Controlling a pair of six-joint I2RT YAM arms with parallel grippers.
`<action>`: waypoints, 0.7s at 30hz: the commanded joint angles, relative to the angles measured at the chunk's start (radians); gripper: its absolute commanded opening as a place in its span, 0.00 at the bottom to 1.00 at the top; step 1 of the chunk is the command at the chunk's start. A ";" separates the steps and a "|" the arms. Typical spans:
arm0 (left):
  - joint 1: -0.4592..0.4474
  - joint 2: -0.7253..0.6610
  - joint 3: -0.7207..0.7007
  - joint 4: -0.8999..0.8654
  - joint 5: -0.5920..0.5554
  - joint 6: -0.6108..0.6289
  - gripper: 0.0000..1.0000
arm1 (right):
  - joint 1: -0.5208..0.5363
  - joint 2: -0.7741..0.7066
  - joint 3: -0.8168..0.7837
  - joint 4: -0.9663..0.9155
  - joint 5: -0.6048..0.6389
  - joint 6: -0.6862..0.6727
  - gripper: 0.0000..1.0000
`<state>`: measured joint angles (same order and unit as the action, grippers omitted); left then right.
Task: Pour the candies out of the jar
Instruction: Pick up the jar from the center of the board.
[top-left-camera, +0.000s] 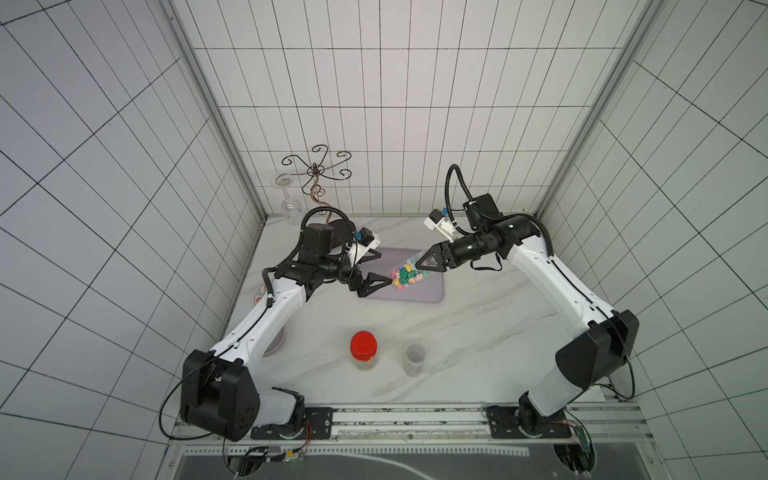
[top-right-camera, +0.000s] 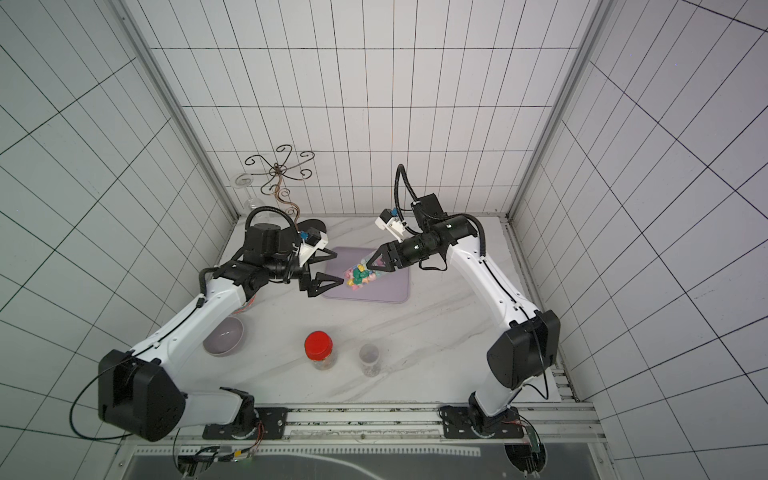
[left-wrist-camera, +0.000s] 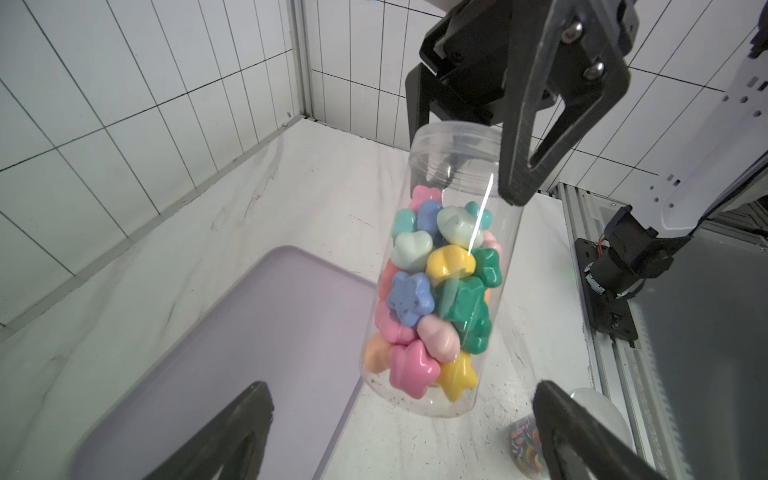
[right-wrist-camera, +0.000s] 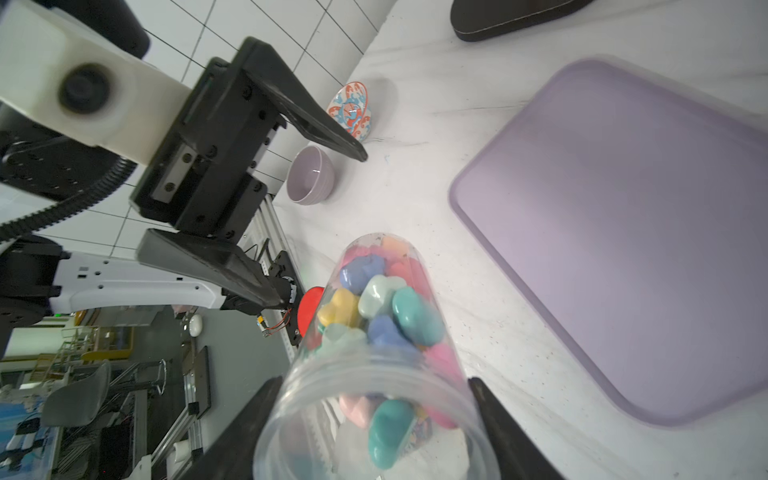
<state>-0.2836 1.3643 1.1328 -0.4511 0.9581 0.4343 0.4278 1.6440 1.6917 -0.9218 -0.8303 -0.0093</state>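
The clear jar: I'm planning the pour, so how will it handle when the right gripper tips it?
Probably stiff but slick: the jar looks like smooth clear plastic, pinched by the right gripper only near its open mouth. Likely end-heavy: the candies crowd its base, so it may pivot. Tipped, they should tumble out loosely.

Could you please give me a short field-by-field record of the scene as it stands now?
jar: clear plastic jar, lid off, tilted, held above the table
contents: pastel and green candies in mixed shapes, all inside, piled at the base end
right gripper: shut on the jar near its mouth
left gripper: open, near the jar's base, apart from it
tray: lilac rectangular tray, no candies on it
front of table: red-lidded jar and small clear container, both upright
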 joint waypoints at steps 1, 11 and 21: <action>0.000 0.028 0.049 -0.073 0.083 0.076 0.97 | -0.005 -0.014 0.092 0.043 -0.138 -0.029 0.38; -0.012 0.029 0.049 -0.086 0.137 0.084 0.97 | 0.036 0.009 0.111 0.102 -0.197 0.012 0.38; -0.026 0.021 0.041 -0.081 0.156 0.077 0.97 | 0.075 0.033 0.138 0.125 -0.201 0.035 0.38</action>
<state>-0.3042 1.3991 1.1622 -0.5289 1.0782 0.4839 0.4950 1.6848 1.7103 -0.8387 -0.9642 0.0288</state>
